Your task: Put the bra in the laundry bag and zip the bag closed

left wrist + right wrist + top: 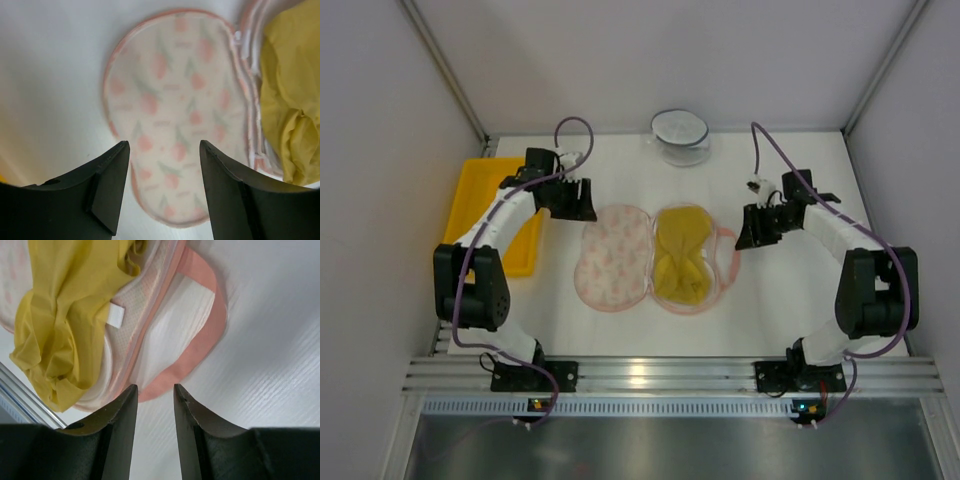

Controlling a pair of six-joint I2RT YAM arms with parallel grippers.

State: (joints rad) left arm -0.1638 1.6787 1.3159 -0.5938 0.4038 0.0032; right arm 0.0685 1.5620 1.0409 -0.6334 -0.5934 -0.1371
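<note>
Bra (682, 262), mustard-yellow and crumpled, lies in the right half of the laundry bag (613, 258), near the middle of the desk (790, 310). The bag is unzipped and spread flat, with its two rounded halves side by side and joined down the middle. The left half, at 9 o'clock of the bra, holds nothing and shows its pink print. A small white tag (116, 316) shows at the edge of the yellow fabric. A pink loop (207, 335) juts from the bag's rim at 3 o'clock and lies flat on the desk.

Just beyond that loop, at 3 o'clock of the bag, the right tool (745, 235) points toward the bag. It is released, its fingers (117, 425) parted by a narrow gap with nothing between them. The tips do not touch the desk.

A little farther off, at about 11 o'clock of the printed half, sits the left tool (582, 205). It is also released, its fingers (107, 185) set wide apart and grasping nothing. Its wrist view looks across the printed half.

At the desk's 9 o'clock edge a yellow tray (485, 205) lies partly under the left arm. At 12 o'clock, by the far edge and well apart from the bag, stands a clear bowl (680, 135).
</note>
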